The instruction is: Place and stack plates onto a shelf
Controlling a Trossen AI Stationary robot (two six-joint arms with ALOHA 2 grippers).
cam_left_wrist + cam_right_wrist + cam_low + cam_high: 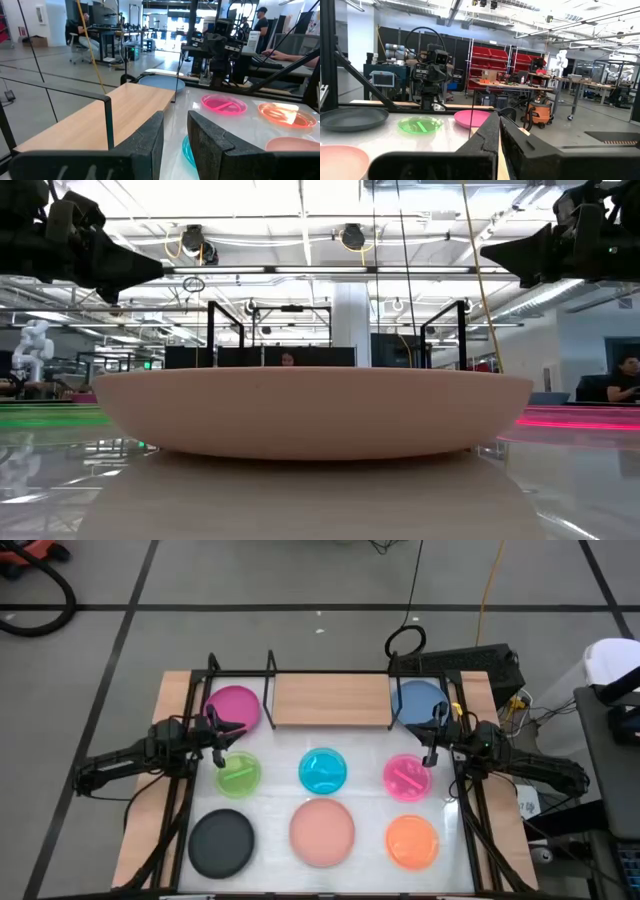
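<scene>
The shelf (330,700), a light-wood board between black uprights, stands at the table's far middle with nothing on it. The magenta plate (233,707) lies left of it and the blue plate (418,703) right of it. The green (238,776), cyan (323,770) and pink (408,777) plates lie in a middle row. The black (221,842), salmon (322,831) and orange (412,841) plates lie in a near row. My left gripper (228,735) hovers between the magenta and green plates, slightly open and empty (175,122). My right gripper (432,745) hovers at the blue plate's near edge, shut and empty (499,122).
The salmon plate (320,415) fills the low view; both grippers hang well above the table there, the left (150,270) and the right (495,252). Black frame rails run along the table's left and right sides. People sit at desks in the room behind.
</scene>
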